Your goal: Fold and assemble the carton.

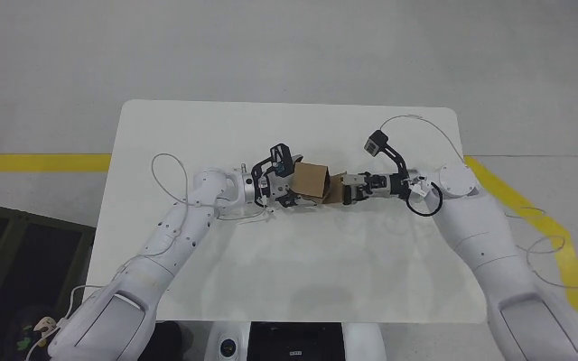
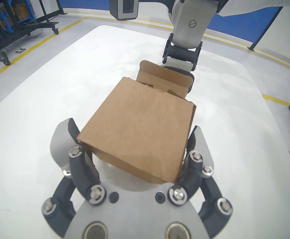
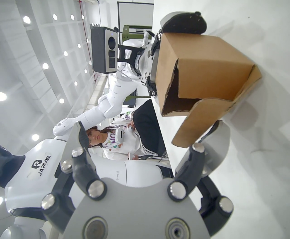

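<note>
L arm comes in from the table's (image 1: pixel 271 271) left side; left gripper (image 2: pixel 133 132) is wide open, with the carton (image 2: pixel 136 113) between its fingers. Carton: plain brown, tube-shaped, at mid-table between the two grippers, far end open w/ an end flap (image 3: pixel 192 120) folded out. Can't tell if it touches the table. Right gripper (image 3: pixel 148 135) faces that open end, fingers spread wide, holding nothing; flap sits against one finger (image 3: pixel 217 140).

A robotics lab hall: grey floor (image 1: pixel 271 54) with yellow tape lines (image 1: pixel 54 162), blue partition panels (image 2: pixel 244 25), black wheeled racks (image 2: pixel 46 13), round lights (image 3: pixel 45 66) in a high white ceiling (image 3: pixel 15 52).
</note>
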